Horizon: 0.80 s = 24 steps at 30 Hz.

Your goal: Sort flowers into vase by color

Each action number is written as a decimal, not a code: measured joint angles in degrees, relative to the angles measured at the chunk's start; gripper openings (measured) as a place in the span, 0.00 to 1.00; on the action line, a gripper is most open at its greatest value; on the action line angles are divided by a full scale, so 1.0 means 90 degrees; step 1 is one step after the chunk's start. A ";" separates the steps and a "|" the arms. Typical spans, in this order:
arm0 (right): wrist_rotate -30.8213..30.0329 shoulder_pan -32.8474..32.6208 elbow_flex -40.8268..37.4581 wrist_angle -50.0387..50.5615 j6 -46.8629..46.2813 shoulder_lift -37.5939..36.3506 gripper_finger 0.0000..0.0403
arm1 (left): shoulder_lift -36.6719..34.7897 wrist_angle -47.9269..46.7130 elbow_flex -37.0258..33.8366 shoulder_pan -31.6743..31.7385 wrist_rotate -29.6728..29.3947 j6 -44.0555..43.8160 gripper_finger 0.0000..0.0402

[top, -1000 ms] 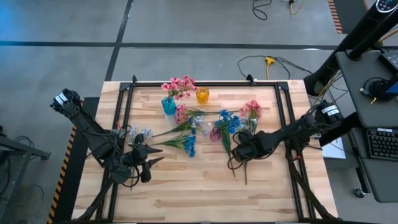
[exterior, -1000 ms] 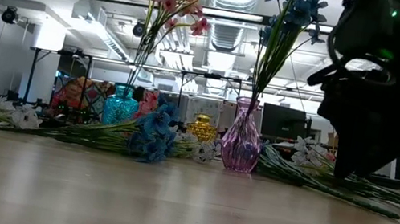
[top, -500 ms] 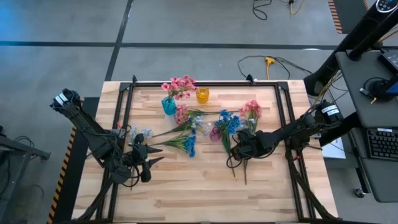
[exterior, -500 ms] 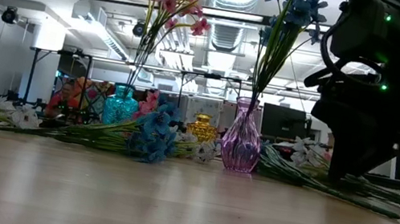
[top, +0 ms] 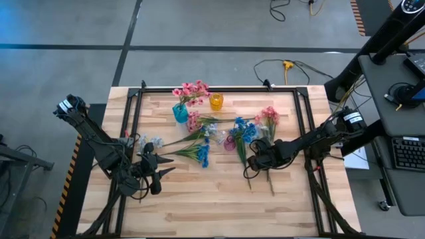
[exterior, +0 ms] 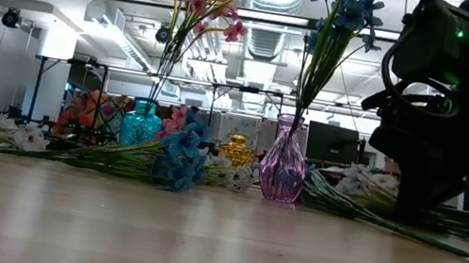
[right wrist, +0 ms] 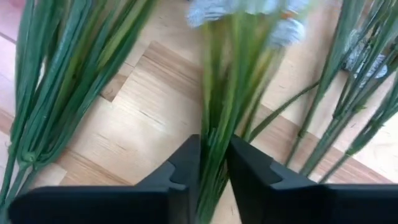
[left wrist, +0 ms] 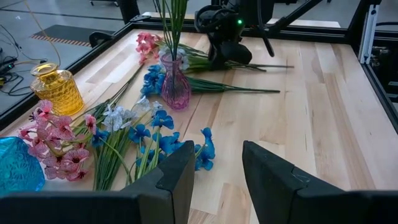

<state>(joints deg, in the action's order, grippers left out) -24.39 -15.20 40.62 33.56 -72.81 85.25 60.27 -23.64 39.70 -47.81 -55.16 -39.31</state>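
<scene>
Right claw (right wrist: 213, 163) now pinched on pale flower stems (right wrist: 219, 134), purple vase (top: 230, 143) beside; left claw (left wrist: 217, 177) part-open, idle.

Flowers, artificial sprays on thin green stems: pink cluster (top: 190, 90) upright in the blue vase (top: 180, 113); blue spray (exterior: 338, 15) upright in the purple vase (exterior: 282, 172); others lying loose mid-table, one pale spray (right wrist: 245, 6) gripped but not lifted.

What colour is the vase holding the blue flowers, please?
Pink-purple glass vase, clearest in the low view.
</scene>
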 joint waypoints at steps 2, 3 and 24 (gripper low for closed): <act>0.0001 -0.0002 0.0000 0.0002 -0.0005 0.0000 0.12 | 0.0000 0.0000 0.0000 0.0000 0.0000 0.0000 0.30; 0.0002 -0.0002 0.0000 0.0005 -0.0005 -0.0010 0.10 | 0.0000 -0.0001 0.0000 0.0000 0.0000 0.0000 0.30; -0.0296 -0.0002 -0.0005 0.0651 0.0167 -0.2240 0.05 | 0.0000 -0.0017 0.0000 0.0000 0.0000 -0.0001 0.30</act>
<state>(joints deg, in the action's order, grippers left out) -27.06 -15.22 40.58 39.42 -71.31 65.09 60.27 -23.79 39.70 -47.81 -55.16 -39.32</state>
